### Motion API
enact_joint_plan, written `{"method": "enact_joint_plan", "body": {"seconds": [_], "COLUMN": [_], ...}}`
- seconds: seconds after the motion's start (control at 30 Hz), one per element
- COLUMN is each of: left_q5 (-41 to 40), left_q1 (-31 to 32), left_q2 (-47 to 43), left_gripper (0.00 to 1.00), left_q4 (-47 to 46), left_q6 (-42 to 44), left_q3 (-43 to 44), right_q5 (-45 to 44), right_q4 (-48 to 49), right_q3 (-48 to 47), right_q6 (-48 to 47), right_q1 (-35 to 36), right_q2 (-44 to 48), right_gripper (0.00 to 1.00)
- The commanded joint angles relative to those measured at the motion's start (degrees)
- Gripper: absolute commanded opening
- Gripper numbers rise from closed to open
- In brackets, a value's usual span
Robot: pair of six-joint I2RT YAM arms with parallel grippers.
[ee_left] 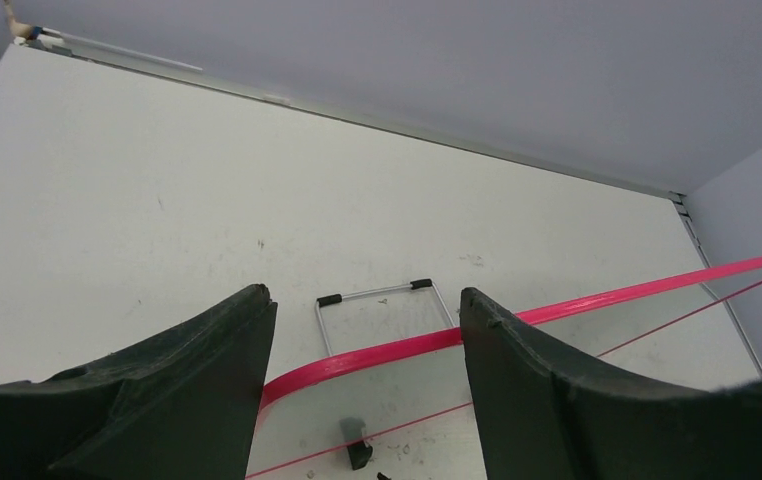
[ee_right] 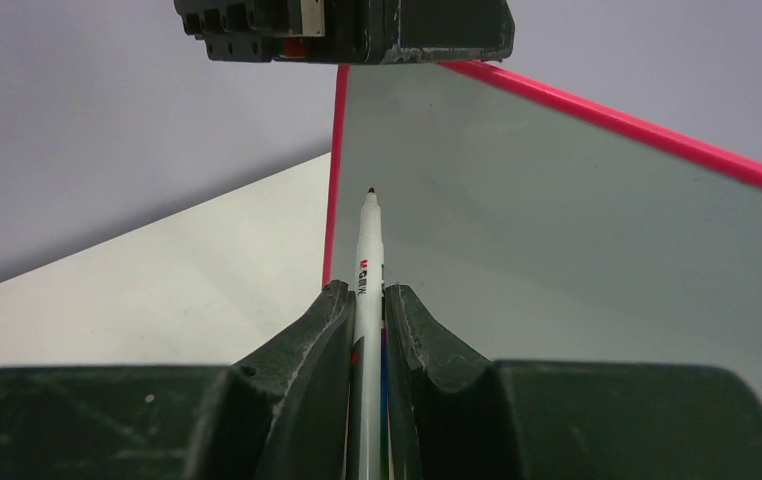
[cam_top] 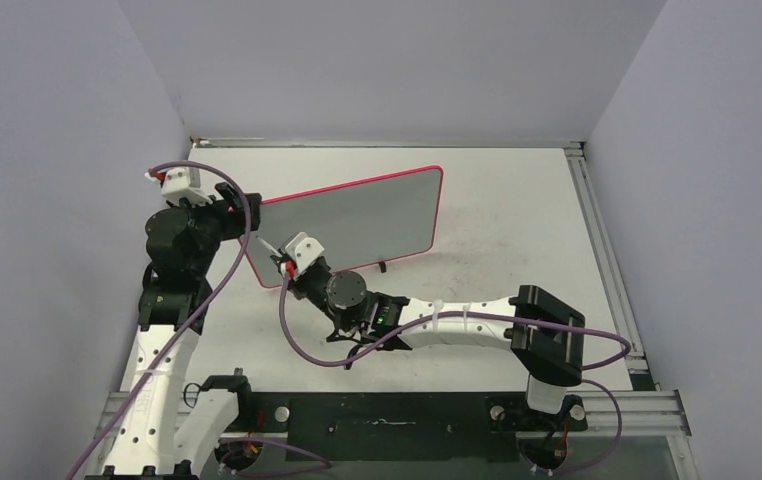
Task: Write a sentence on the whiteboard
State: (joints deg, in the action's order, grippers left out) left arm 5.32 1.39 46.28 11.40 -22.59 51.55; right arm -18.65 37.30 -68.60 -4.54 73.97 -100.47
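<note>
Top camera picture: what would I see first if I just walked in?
The big whiteboard with its bright pink-red rim, propped up tilted on the white table, left of the middle. Next, the right arm's fingers pinching a white marker, its tip close to the board's blank face. The left arm's open fingers straddle its rim.

whiteboard [cam_top: 357, 225] upright on table [cam_top: 517, 220]

The big flat whiteboard [cam_top: 377, 215] has a pale grey face, a thin pink-red rim and round corners. It stands on its long bottom edge on the white tabletop [cam_top: 517, 220], left of the middle, and leans back a little. Its grey face looks toward the near side. A small black foot [cam_top: 384, 266] pokes out under it.
</note>
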Motion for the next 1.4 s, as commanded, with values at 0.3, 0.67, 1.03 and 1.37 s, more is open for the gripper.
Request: {"method": "enact_joint_plan", "body": {"seconds": [0.3, 0.67, 1.03, 1.37], "left_q5": [-0.19, -2.32, -2.16, -2.33], "left_q1": [1.4, 1.51, 1.51, 1.51], "left_q2": [0.08, -0.13, -0.31, -0.66], "left_gripper": [0.58, 0.57, 0.54, 0.53], "left_q4": [-3.77, -2.47, -2.53, -2.52], "left_q6": [0.64, 2.11, 2.11, 2.29], "left_q3": [-1.56, -1.8, -1.98, -1.98], "right_q5": [-3.78, -5.77, -6.96, -7.86], "right_q4": [6.57, 8.06, 6.7, 4.95], "right_q3": [-5.83, -6.72, -6.85, -5.27], "right_q6": [-5.12, -6.18, -6.19, -4.67], "right_q1": [-0.02, -0.25, -0.41, -0.41], "right_q2": [-3.8, -5.63, -7.14, -7.89], "right_gripper": [0.05, 0.05, 0.05, 0.05]}}
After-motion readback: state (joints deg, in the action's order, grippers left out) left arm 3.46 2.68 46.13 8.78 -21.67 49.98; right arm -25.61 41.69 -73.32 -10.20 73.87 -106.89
